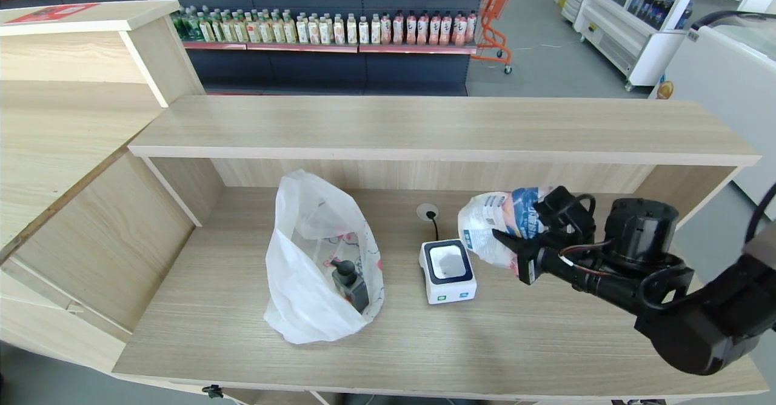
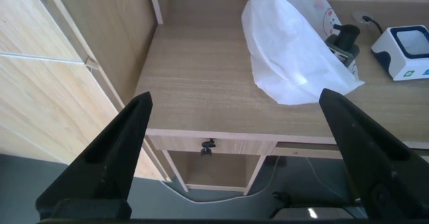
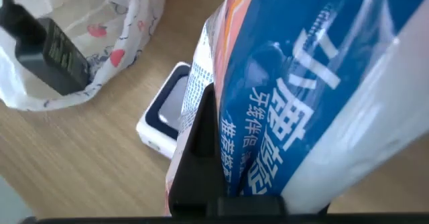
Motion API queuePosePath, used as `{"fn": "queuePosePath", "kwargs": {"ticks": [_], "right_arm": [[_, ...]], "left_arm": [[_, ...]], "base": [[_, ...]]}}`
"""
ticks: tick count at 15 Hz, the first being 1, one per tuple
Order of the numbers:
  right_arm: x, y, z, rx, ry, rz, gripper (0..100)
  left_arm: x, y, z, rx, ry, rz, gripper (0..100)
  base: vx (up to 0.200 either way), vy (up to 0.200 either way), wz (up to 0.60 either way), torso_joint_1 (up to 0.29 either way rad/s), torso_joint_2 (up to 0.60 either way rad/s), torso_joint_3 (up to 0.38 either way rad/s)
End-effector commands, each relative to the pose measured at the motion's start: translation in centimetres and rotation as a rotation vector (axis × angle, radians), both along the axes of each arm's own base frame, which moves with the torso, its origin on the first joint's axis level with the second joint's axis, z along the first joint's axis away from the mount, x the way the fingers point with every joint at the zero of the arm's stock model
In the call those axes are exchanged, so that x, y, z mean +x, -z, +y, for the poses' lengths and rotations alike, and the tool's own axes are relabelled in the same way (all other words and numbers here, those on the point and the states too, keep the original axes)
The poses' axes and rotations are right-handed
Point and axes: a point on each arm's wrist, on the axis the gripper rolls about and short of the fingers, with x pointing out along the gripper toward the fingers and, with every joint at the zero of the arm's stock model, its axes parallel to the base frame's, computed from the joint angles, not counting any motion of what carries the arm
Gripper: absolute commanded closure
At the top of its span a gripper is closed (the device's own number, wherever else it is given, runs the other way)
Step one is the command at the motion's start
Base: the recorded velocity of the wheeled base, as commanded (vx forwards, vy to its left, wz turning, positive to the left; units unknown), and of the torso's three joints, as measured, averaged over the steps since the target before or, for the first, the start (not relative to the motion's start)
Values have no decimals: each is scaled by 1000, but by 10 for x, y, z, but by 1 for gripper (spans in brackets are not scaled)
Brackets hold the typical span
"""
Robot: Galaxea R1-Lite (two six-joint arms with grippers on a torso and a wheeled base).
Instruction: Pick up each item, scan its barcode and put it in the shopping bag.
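Right gripper (image 1: 526, 223): nearest of all, to the right of the barcode scanner (image 1: 447, 270); its black jaws are clamped on a packet.
Packet (image 1: 494, 220): a soft plastic packet, white and blue with some orange, held just to the right of the scanner. Its white end points towards the scanner; in the right wrist view the packet (image 3: 322, 96) hangs over the scanner's (image 3: 164, 113) edge.
Barcode scanner: a small white box with a dark-framed window facing up, standing near the middle of the counter (image 1: 424, 344).
Cable (image 1: 434, 228): black, running from behind the scanner to a round cable port (image 1: 427, 211) in the counter just beyond it.
Shopping bag (image 1: 309, 259): thin white plastic with a small red print, standing open just to the left of the scanner.
Pump bottle (image 1: 350, 282): dark, with a black pump top, inside the bag on the side nearest the scanner.
Left gripper (image 2: 234, 157): well to the left of the scanner (image 2: 405, 49), past the bag (image 2: 288, 49) and out beyond the counter's front edge. Its jaws are wide apart with nothing between them.
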Motion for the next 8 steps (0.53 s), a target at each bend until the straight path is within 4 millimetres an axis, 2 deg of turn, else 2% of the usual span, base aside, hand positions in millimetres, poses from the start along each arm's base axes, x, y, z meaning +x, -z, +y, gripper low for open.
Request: {"fn": "queuePosePath", "kwargs": {"ticks": [1,4,8], "right_arm": [[-35,-76,27,253,106,50,100],[-41,-91,47,409,119,204,100],[-46,-94,43,430,123,208,100]], "left_arm": [[0,0,0,-1,-1,0,0],[0,0,0,0,0,0,0],[0,0,0,-1,-1,0,0]], "base": [[0,0,0,0,0,0],[0,0,0,0,0,0],[0,0,0,0,0,0]]}}
